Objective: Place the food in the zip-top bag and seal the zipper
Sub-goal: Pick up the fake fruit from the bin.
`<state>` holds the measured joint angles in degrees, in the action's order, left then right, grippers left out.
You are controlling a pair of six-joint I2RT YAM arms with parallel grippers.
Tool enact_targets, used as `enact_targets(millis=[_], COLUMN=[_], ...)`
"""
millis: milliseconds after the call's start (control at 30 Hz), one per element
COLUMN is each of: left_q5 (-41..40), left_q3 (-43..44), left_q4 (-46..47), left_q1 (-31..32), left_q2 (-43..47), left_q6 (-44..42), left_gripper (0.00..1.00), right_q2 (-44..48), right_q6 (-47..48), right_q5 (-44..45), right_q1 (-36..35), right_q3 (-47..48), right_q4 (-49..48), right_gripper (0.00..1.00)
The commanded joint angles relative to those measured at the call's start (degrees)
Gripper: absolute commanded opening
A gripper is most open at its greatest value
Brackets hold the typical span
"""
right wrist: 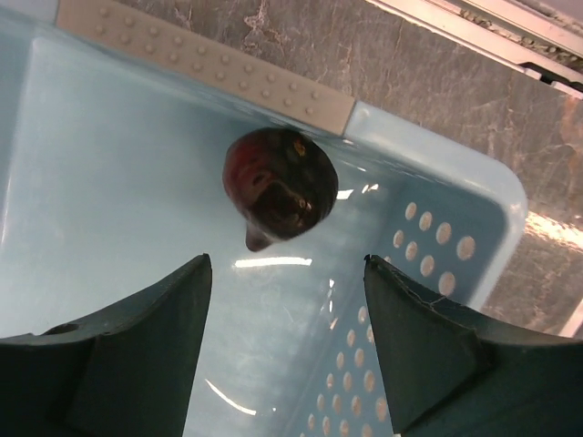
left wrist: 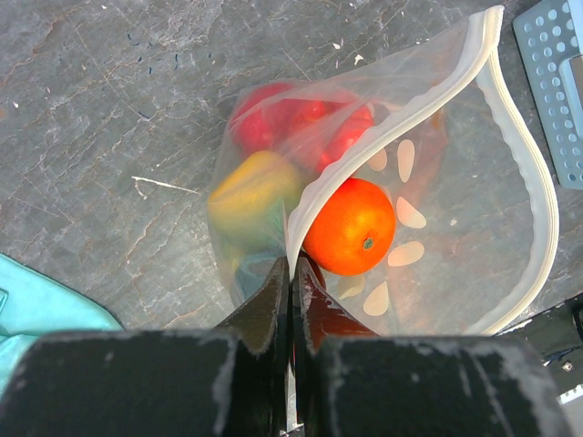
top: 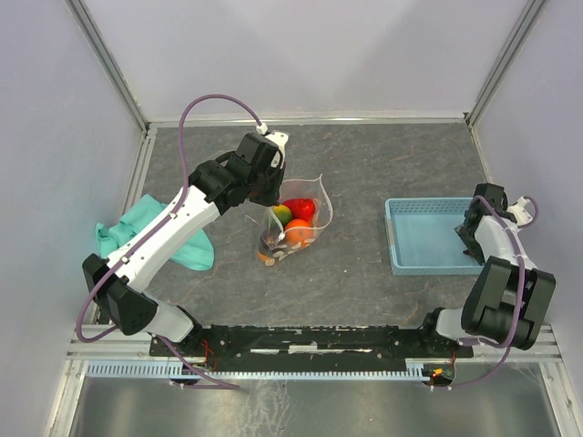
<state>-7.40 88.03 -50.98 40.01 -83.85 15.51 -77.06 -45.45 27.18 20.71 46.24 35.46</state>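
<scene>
Bag duty first: overhead, the left gripper pinches the zip-top bag at frame centre to prop its mouth open, with the right gripper down in the blue basket at right. Left wrist: fingers clamped together on the zipper strip, an orange tomato and red and yellow-green food inside. Right wrist: fingers apart and empty near a glossy dark purple fruit, probably lining up a grab.

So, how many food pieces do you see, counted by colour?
red piece: 1, in the zip-top bag
orange piece: 1, in the bag
yellow-green piece: 1, in the bag
dark purple piece: 1, in the blue basket
total: 4 clear; a dark shape low in the bag is unclear
</scene>
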Motion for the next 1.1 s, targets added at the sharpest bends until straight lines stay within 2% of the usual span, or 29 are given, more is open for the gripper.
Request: enact_targets(millis=[0,467,600,733,867,1067], left_q5=[-0.68,-1.06,-1.03,-1.27,-1.28,-0.69], left_q3=[1.47,1.15,1.22,1.05,0.89,1.05], left_q4=[-0.25,-0.32,-0.35,-0.31,-0.28,-0.2], left_q1=[0.16,0.12,0.15,0.13,0.11,0.15], left_q2=[0.57,0.64,0.69,0.98,0.91,0.49], left_q6=[-0.27,-0.32,-0.3,-0.3,-0.22,-0.05], left_gripper=[0.03,0.03,0.03,0.03,0.03,0.03], right_q2=[-2.48,-9.52,-11.15,-12.44,-12.19,-9.93], right_q6=[-3.31,-4.83,-4.71,-3.09,-1.34,2.8], right_q5=[-1.06,-3.41,-4.02,-4.56,-4.62,-5.66], right_q1=[1.29,5.44,5.86,5.83,5.83,5.83], right_q3=[0.47,1.08,1.12,1.6,1.57,2.1], right_q4=[-4.72,-9.1,-10.22,-10.72,-10.59,-9.54], right_gripper=[0.75,0.7,0.66,0.56,0.51,0.46])
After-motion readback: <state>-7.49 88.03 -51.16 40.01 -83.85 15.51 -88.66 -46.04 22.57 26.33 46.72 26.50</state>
